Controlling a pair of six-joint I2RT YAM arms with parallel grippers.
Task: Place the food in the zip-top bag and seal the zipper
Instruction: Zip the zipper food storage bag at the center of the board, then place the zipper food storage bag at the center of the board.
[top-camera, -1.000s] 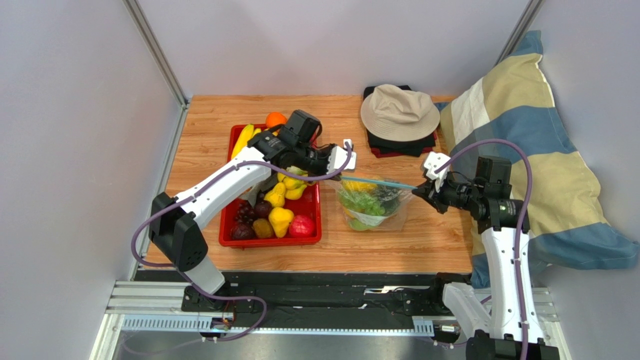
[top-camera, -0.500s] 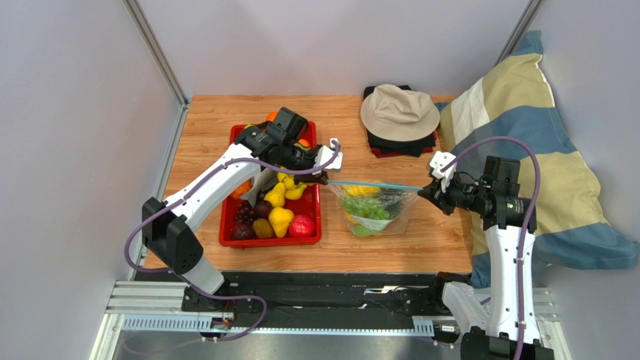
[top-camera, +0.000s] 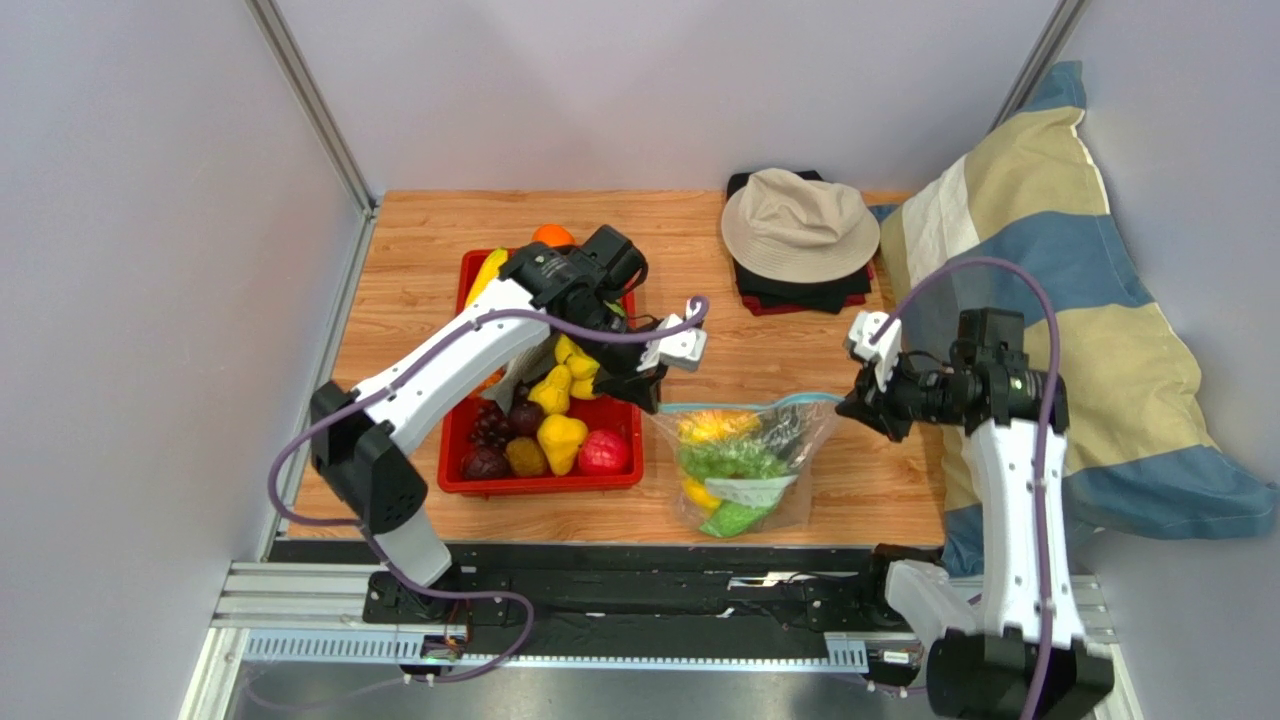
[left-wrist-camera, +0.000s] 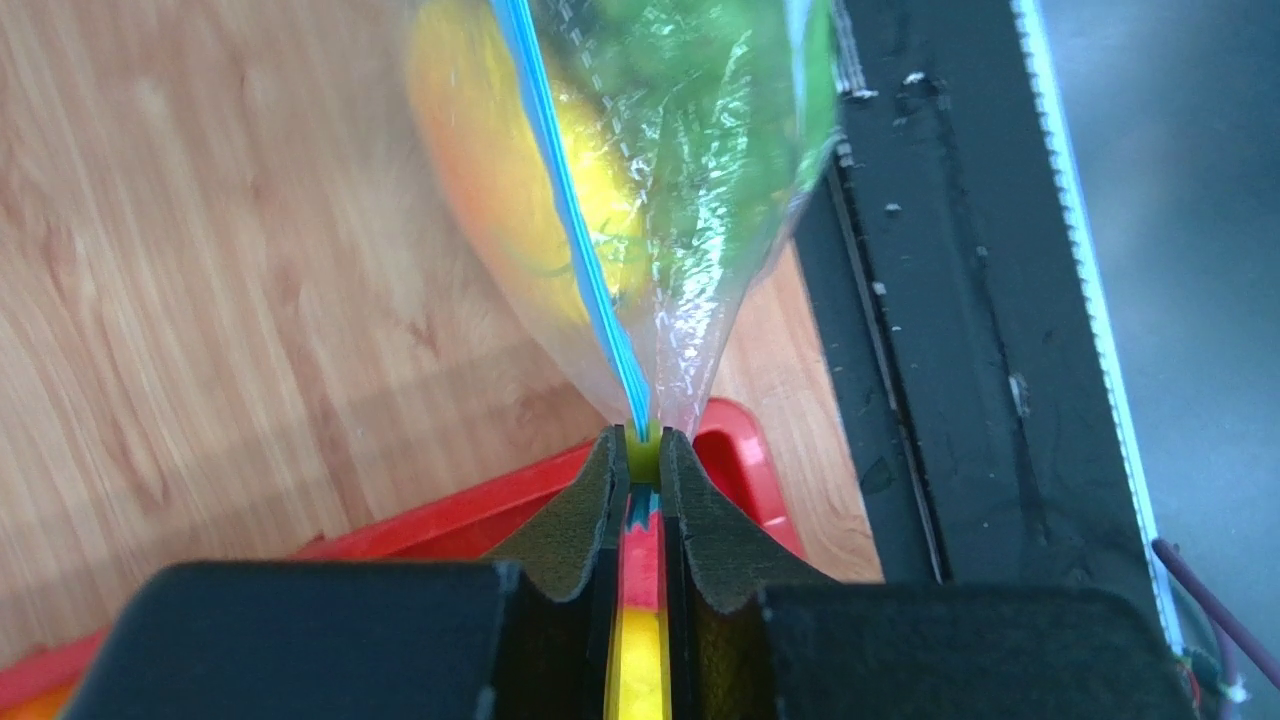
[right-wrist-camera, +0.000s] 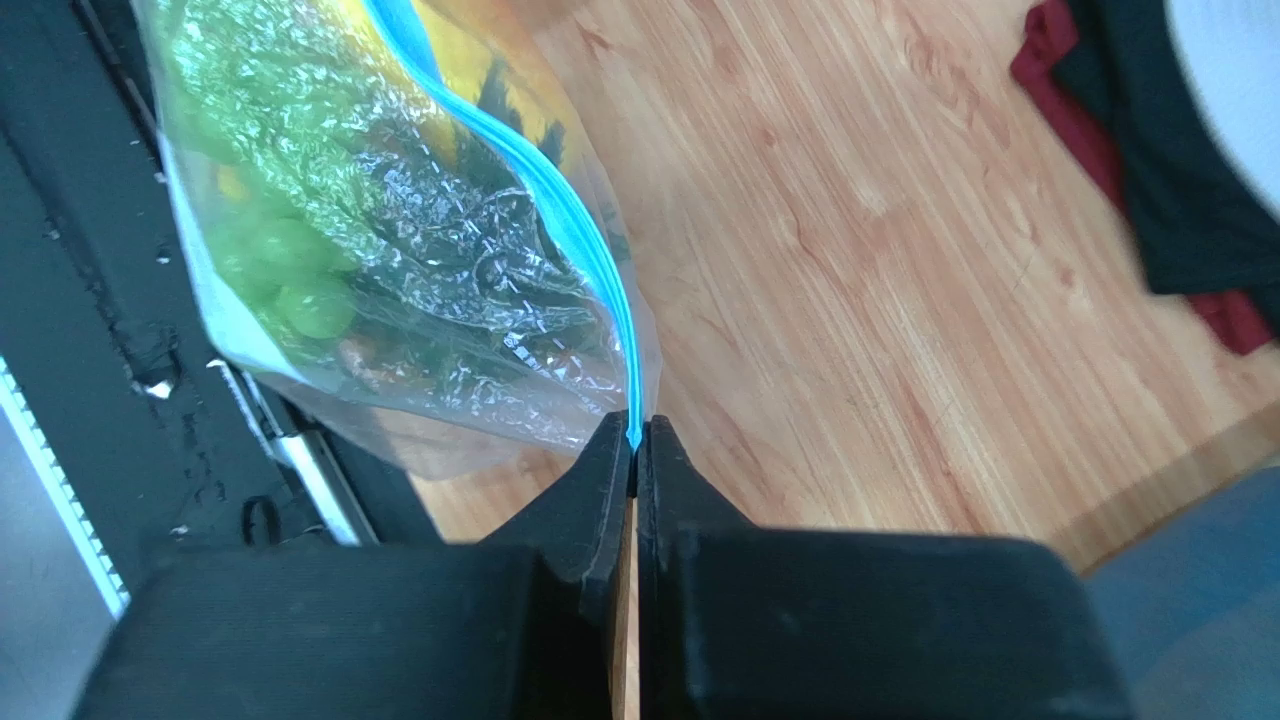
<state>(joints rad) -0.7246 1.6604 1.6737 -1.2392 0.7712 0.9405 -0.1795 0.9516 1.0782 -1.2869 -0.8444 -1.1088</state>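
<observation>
The zip-top bag (top-camera: 739, 468) hangs between my two grippers over the table's near part. It holds food: a yellow piece (top-camera: 712, 426), green grapes (top-camera: 730, 462) and a green piece (top-camera: 736, 519). My left gripper (top-camera: 658, 393) is shut on the left end of the blue-green zipper (top-camera: 747, 404). In the left wrist view, that gripper (left-wrist-camera: 643, 447) pinches the zipper (left-wrist-camera: 579, 255) where it ends in a small green tab. My right gripper (top-camera: 860, 402) is shut on the other end. The right wrist view shows the gripper (right-wrist-camera: 633, 435) clamping the strip (right-wrist-camera: 556, 225) beside the grapes (right-wrist-camera: 286, 285).
A red tray (top-camera: 541, 486) with several toy fruits sits left of the bag, under my left arm. A beige hat (top-camera: 800, 222) rests on dark folded clothes (top-camera: 804, 297) at the back. A striped pillow (top-camera: 1052, 300) lies at the right. The black rail runs along the near edge.
Both grippers have moved toward the near edge with the bag. The zipper, stretched taut before, now sags slightly, and the bag hangs lower and nearer.
</observation>
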